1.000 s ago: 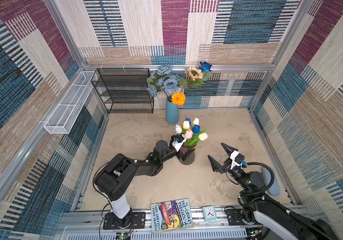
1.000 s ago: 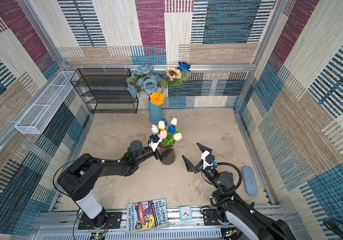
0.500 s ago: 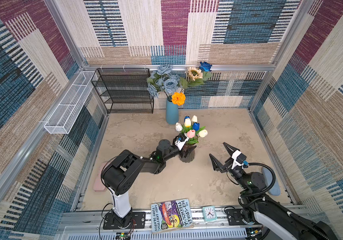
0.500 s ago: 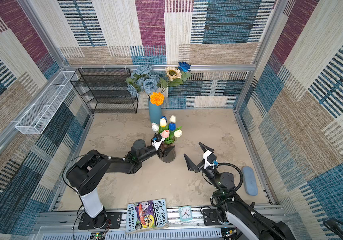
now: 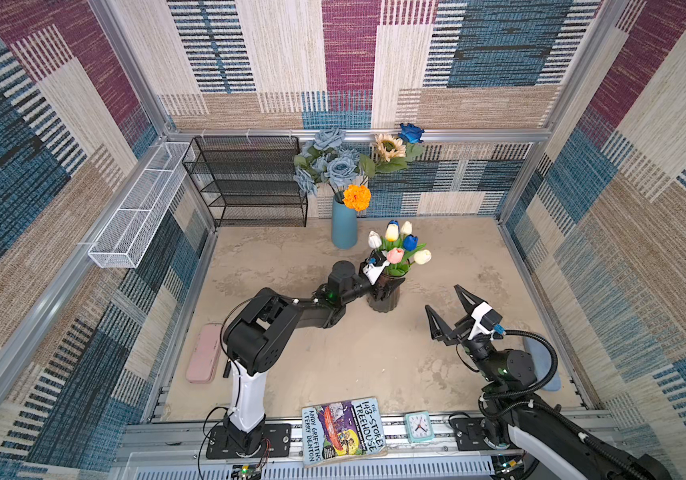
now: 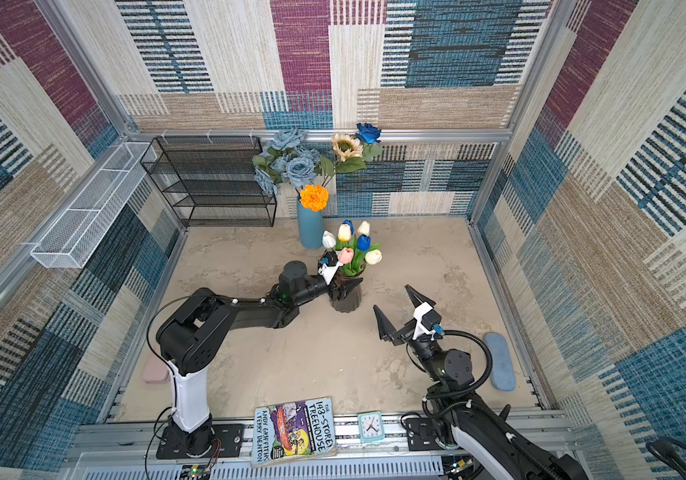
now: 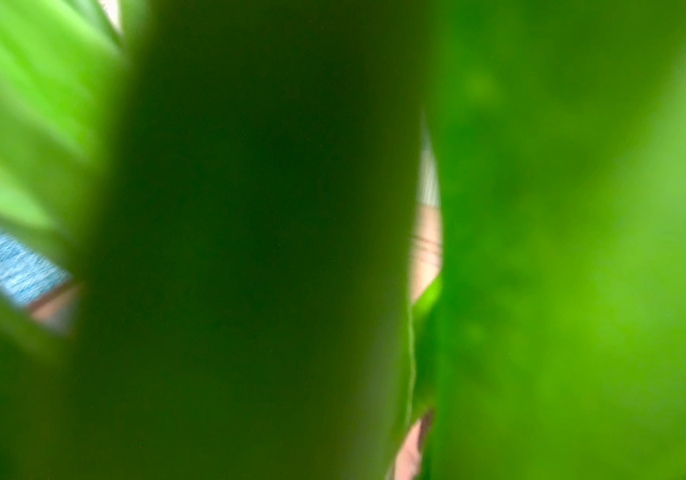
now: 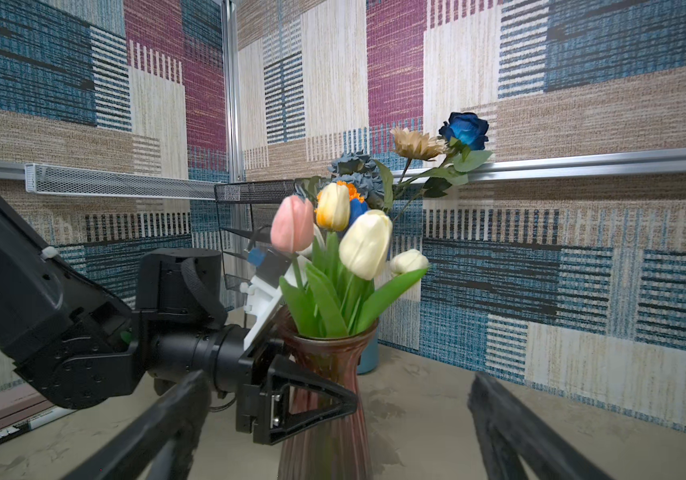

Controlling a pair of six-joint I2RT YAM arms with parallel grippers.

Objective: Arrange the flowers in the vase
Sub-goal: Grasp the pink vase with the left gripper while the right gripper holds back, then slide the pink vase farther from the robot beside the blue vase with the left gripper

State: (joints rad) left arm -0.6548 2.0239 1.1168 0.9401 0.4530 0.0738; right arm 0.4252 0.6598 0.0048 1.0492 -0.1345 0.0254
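**A:** Where did the tulips stand?

**B:** The tulips (image 5: 399, 249), white, yellow, pink and blue with green leaves (image 8: 320, 303), stood upright in the dark vase (image 5: 383, 302). This was a ribbed glass one near the middle of the surface (image 5: 291, 266).

**A:** And the left hand?

**B:** The left hand (image 5: 387, 286) reached in from the side and was closed on the neck of the dark vase. In the right wrist view one finger (image 8: 343, 405) lay against the glass, and the other was hidden behind the vase. The left wrist view showed only blurred green leaves, close to the lens.

**A:** What of the right hand?

**B:** The right hand (image 5: 443, 299) hung above the surface with its fingers spread wide and nothing between them. It was well apart from the dark vase, nearer the front and to the right in both top views, and its tips pointed toward the vase.

**A:** Where were the other flowers?

**B:** They stood in the blue vase (image 5: 344, 226) by the back wall, just beside a black wire shelf (image 5: 250, 183). It held a bunch of dusty-blue roses (image 5: 333, 164), a cream sunflower (image 5: 387, 147), a deep-blue rose (image 5: 411, 133) highest, and an orange marigold (image 5: 356, 197) lowest, near the mouth. The blue vase was behind the dark vase, near it but not touching.

**A:** Anything at the front edge?

**B:** A book (image 5: 343, 430) and a small clock (image 5: 418, 426) sat side by side.
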